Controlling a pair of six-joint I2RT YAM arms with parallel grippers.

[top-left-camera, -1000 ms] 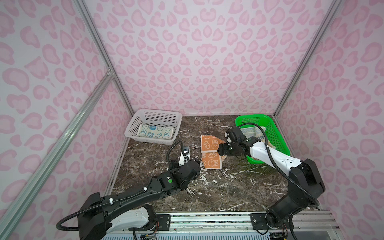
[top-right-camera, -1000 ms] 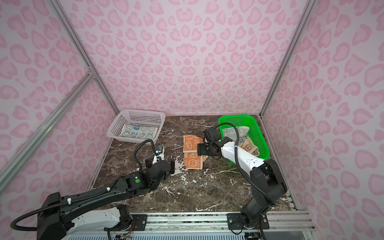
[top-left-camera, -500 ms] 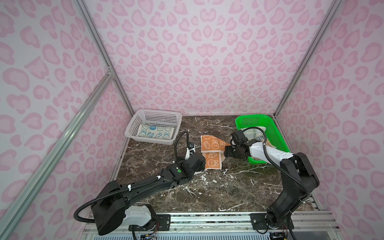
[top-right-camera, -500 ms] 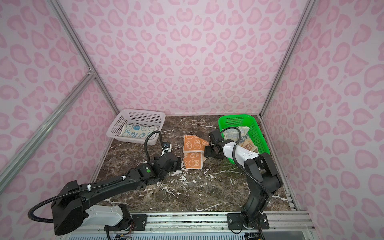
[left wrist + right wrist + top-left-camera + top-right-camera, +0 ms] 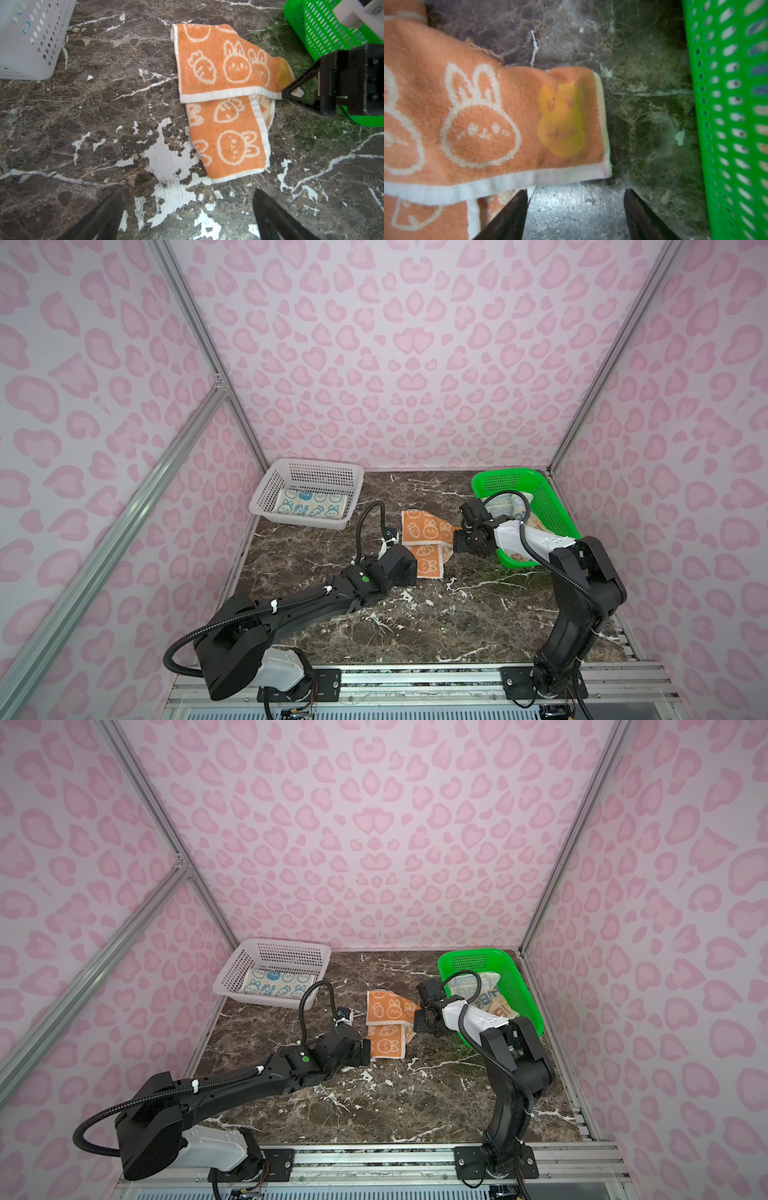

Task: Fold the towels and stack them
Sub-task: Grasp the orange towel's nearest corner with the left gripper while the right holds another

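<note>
Both spread: left pincer (image 5: 189,193) advanced to orange towel (image 5: 224,79), right pincer (image 5: 576,191) beside its corner.

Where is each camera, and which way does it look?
Both top views: high behind the arms, looking down at the table; left arm, right arm show.
Left wrist: on its arm, facing the orange towel; left gripper shows.
Right wrist: on its arm, facing towel corner and green basket; right gripper shows.
Shared: all see the towel.

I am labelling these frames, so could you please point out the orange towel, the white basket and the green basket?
orange towel (image 5: 236,66), left wrist view, on a printed bunny.
white basket (image 5: 269,490), in a top view, on its perforated side wall.
green basket (image 5: 549,506), in a top view, on its perforated side wall.
</note>
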